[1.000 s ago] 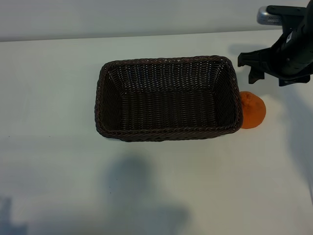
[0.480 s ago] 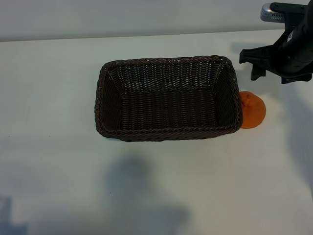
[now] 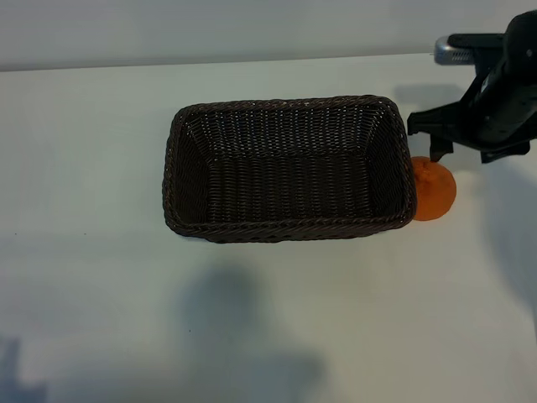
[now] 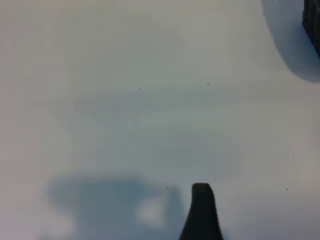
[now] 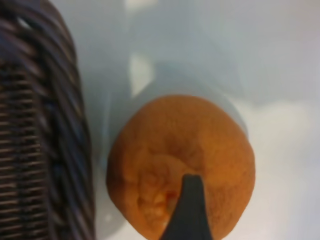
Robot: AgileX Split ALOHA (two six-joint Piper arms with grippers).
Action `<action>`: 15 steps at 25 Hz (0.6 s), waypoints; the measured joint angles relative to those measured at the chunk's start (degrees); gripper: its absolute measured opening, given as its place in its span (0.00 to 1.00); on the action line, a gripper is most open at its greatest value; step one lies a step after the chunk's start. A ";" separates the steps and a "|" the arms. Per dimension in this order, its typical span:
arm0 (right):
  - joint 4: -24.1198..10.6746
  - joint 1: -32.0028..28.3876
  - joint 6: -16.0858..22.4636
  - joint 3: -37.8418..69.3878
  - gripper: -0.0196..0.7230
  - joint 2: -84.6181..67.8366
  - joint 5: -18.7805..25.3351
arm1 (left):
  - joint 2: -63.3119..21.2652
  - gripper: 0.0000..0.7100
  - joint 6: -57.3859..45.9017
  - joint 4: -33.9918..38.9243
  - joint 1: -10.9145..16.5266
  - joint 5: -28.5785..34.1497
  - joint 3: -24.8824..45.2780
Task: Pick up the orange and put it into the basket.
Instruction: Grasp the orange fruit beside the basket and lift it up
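The orange [image 3: 435, 191] lies on the white table, just beside the right end of the dark brown woven basket [image 3: 289, 168], which holds nothing. My right gripper [image 3: 428, 138] hovers open just behind and above the orange, holding nothing. In the right wrist view, one dark fingertip [image 5: 189, 200] overlaps the orange [image 5: 200, 145] near its knobbly stem end, with the basket's rim [image 5: 35, 125] beside it. My left arm is out of the exterior view. Its wrist view shows a single finger [image 4: 202, 212] over bare table, gripping nothing.
White table [image 3: 101, 277] spreads around the basket, with soft shadows near its front. Its far edge meets a pale wall [image 3: 210, 34]. A corner of the basket [image 4: 312, 25] shows far off in the left wrist view.
My right gripper has shifted a little left and lower, closer to the orange's far side. The orange and basket have not moved.
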 joint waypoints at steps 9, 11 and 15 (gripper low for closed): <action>1.85 0.00 -3.00 0.00 0.83 0.05 0.16 | 0.00 0.80 0.00 0.00 0.00 0.00 0.00; 3.02 0.00 -4.42 0.00 0.83 0.05 0.24 | 0.00 0.80 -0.10 0.00 0.00 0.00 0.00; 4.21 0.00 -6.01 0.00 0.83 0.05 0.36 | 0.00 0.80 -0.10 0.00 0.00 0.00 0.00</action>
